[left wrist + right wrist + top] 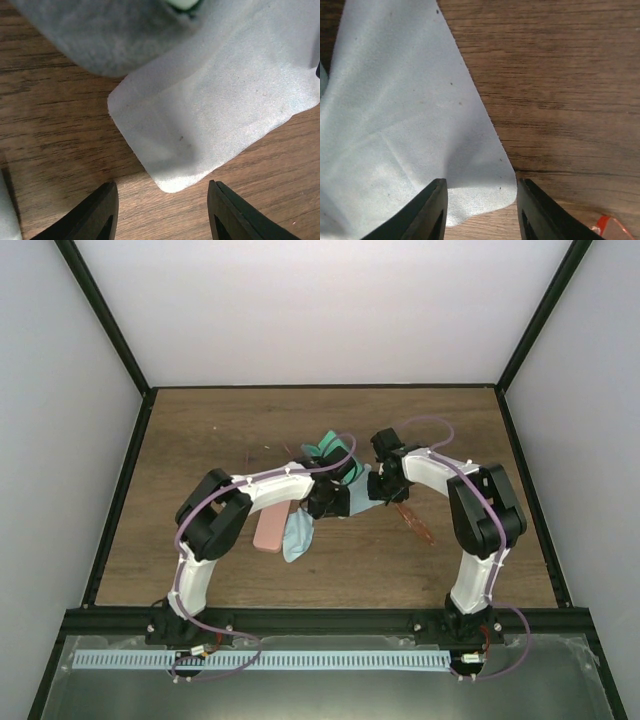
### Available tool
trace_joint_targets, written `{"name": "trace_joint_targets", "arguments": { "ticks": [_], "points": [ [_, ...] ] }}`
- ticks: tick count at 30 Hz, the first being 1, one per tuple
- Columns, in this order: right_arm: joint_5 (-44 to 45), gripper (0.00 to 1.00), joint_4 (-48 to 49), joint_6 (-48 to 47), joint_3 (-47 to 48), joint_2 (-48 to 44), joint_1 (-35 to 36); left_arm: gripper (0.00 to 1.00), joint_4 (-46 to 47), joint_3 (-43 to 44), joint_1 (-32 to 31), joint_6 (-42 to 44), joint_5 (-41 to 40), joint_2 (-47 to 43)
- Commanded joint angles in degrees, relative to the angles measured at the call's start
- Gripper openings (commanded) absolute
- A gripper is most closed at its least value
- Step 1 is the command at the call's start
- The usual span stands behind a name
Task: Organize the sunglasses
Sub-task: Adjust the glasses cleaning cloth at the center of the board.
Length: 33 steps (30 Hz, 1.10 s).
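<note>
Left end effector [161, 186] and right end effector [481, 182] both gape over cloth [395, 125], holding nothing. Sunglasses [415, 523] lie right of centre on the worktop [200, 440]: likely light, fragile, slippery-lensed; pinch the frame's bridge gently.

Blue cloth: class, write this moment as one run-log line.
left gripper: open, just short of cloth corner | right gripper: open, astride cloth corner | sunglasses: lying free, unheld

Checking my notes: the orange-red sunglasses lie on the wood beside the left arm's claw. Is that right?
No, the side is wrong: the orange-red sunglasses lie on the wood beside the right arm's claw, as the top external view shows.
</note>
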Motion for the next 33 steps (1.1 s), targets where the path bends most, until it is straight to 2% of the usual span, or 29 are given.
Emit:
{"name": "trace_joint_targets", "arguments": {
  "ticks": [1,5,14,20,21,22,24,26,29,33],
  "points": [
    [0.77,0.36,0.6,-0.4,-0.08,0.81,0.15,0.5,-2.03,0.45,-1.04,-1.65,0.02,1.52],
    [-0.09,0.24,0.82,-0.3,-1.29,0.11,0.2,0.49,-2.46,0.35,-1.2,-1.89,-0.2,1.11],
    [-3.6,0.21,1.1,1.55,-6.46,-5.41,0.48,0.49,-3.97,-0.53,-1.24,-0.85,-1.8,-0.82],
    [-4.27,0.14,2.52,2.31,-9.26,-7.03,0.77,0.48,-3.03,-1.76,-1.2,-1.24,-1.36,-1.36],
    [-4.05,0.15,2.58,2.34,-9.23,-6.86,0.71,0.48,-2.94,-1.76,-1.24,-1.24,-1.29,-1.32],
    [-3.72,0.2,2.47,2.38,-8.91,-6.53,0.7,0.48,-2.88,-1.76,-1.25,-1.24,-1.14,-1.2],
    [-2.69,0.4,1.82,2.52,-7.63,-5.58,0.56,0.48,-2.64,-1.91,-1.25,-1.24,-0.96,-1.18],
    [-2.17,0.46,1.18,2.32,-6.03,-4.41,-0.12,0.48,-2.52,-1.98,-1.2,-1.33,-0.92,-1.3],
    [-1.14,0.47,1.05,1.57,-4.15,-2.59,-1.25,0.48,-2.6,-2.03,-1.22,-1.16,-1.07,-1.47],
    [-1.19,0.38,0.69,0.78,-2.06,-0.46,-1.76,0.48,-3.1,-1.79,-1.18,-0.86,-1.41,-1.53]
  ]
}}
